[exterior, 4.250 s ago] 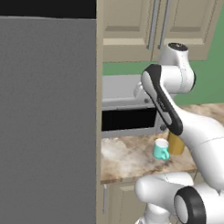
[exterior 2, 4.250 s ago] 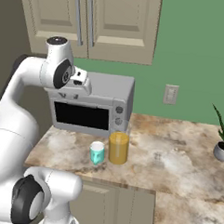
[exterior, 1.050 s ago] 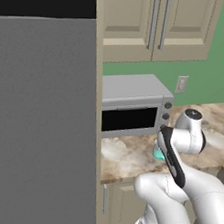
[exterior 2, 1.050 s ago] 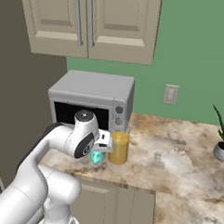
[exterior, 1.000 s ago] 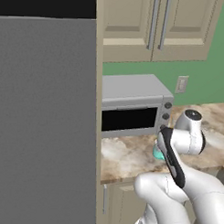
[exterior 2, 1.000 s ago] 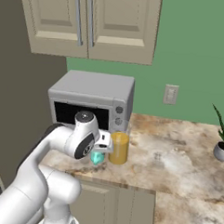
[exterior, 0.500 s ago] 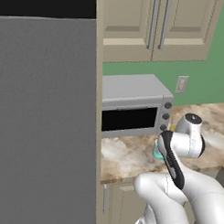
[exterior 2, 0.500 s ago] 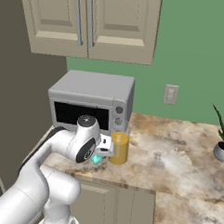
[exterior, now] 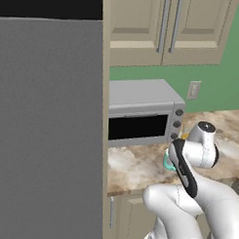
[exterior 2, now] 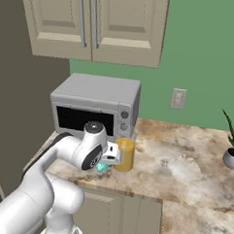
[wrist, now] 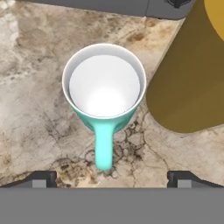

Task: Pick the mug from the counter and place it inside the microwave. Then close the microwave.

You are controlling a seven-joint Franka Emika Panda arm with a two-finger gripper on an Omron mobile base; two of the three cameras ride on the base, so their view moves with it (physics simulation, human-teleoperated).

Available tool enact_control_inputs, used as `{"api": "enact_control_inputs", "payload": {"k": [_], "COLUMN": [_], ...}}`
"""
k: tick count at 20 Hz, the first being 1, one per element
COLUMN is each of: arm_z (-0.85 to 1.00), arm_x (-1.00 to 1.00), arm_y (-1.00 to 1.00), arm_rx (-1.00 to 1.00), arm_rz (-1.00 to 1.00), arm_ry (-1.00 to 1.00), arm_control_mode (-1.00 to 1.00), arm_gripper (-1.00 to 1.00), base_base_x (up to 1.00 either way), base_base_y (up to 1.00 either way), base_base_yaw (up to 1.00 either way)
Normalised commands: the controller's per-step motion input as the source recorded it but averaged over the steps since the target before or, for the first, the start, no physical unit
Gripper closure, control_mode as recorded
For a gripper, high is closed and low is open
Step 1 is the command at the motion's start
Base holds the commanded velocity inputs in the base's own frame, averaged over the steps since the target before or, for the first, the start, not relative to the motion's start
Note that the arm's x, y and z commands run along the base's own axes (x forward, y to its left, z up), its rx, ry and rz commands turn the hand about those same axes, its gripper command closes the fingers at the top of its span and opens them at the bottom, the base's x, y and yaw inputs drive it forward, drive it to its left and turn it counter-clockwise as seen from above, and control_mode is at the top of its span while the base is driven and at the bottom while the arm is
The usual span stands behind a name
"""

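As the arm came down from its raised pose of a few seconds earlier, the gripper (wrist: 112,177) arrived low over the tabletop (wrist: 30,109), directly above the mug (wrist: 103,94). During the last second the descent was only slight, so the approach appeared nearly complete.

The mug stood upright on the tabletop at centre frame in the hand view, its pale inside facing the camera and its handle pointing toward the bottom edge, between the two fingertips (wrist: 41,178). The jaws stood wide, one tip at lower left and one at lower right, well apart from the handle and touching nothing. A yellow bottle (wrist: 192,74) stood just beside the mug at the right of the frame; whether the two touched could not be told.

From the right base view, the mug (exterior 2: 103,167) showed as a teal patch behind the wrist at centre frame, in front of the silver microwave (exterior 2: 97,108).

The grasp was judged not yet made. Closing would need care to keep the right-hand tip off the bottle.
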Motion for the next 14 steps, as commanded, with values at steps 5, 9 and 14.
{"api": "enact_control_inputs", "payload": {"k": [5, 9, 14], "arm_z": [-0.15, -0.08, -0.17], "arm_x": [0.00, 0.00, 0.09], "arm_y": [0.09, 0.09, 0.08], "arm_rx": [0.00, 0.00, 0.00], "arm_rz": [0.00, 0.00, 0.00], "arm_ry": [0.00, 0.00, 0.00], "arm_control_mode": [-1.00, -1.00, -1.00], "arm_gripper": [-1.00, -1.00, -1.00], "base_base_x": [0.00, 0.00, 0.00], "base_base_y": [0.00, 0.00, 0.00], "base_base_yaw": [0.00, 0.00, 0.00]}}
